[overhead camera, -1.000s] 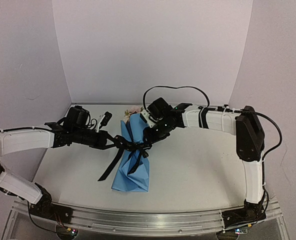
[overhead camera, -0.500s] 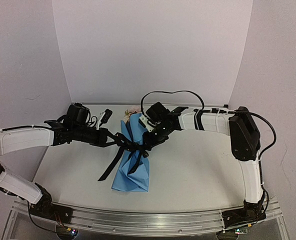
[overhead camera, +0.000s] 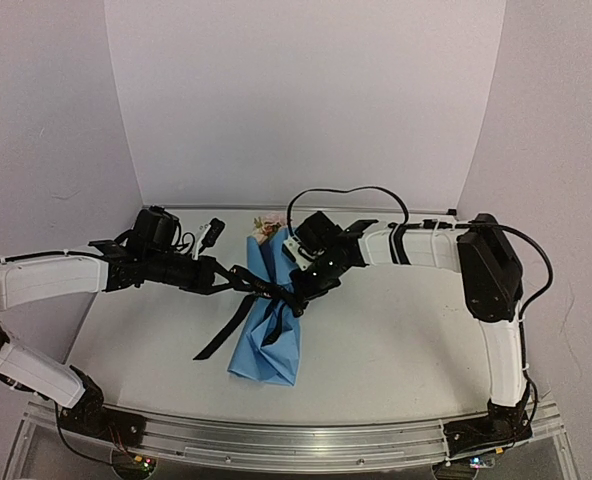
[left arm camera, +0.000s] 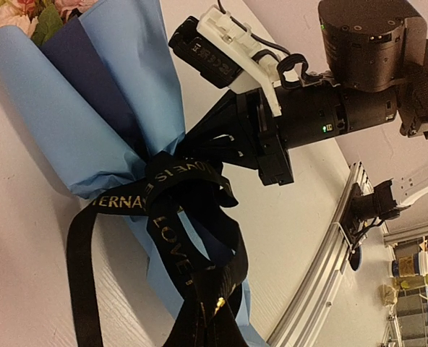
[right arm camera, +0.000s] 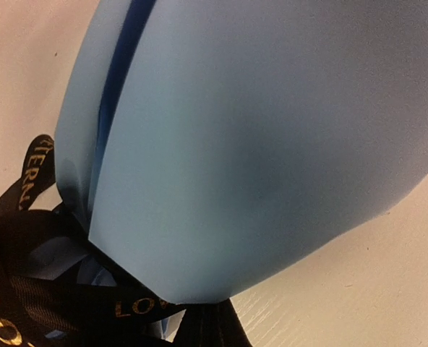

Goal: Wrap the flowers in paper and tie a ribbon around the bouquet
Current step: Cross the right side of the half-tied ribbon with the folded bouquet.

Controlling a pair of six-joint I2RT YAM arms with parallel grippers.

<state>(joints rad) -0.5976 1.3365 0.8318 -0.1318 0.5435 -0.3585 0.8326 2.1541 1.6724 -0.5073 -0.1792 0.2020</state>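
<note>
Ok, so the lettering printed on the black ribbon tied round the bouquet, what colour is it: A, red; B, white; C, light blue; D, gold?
D: in the left wrist view the ribbon knotted round the blue paper carries gold letters.

The bouquet (overhead camera: 273, 318) lies flat between the two grippers, its wide folded end on the near side. The paper (left arm camera: 84, 137) is light blue outside, with a dark navy strip showing at the open top, and it is pinched narrow at the waist. The flowers (left arm camera: 22, 10), pale pink with a green leaf, look out from the far end, beyond the right gripper (overhead camera: 298, 297). The ribbon (left arm camera: 172, 189) is black with gold letters. It goes around the waist, right at the right gripper's tips, and its loose strands run toward the left gripper (overhead camera: 235, 280). One tail lies flat on the left gripper's side.
</note>
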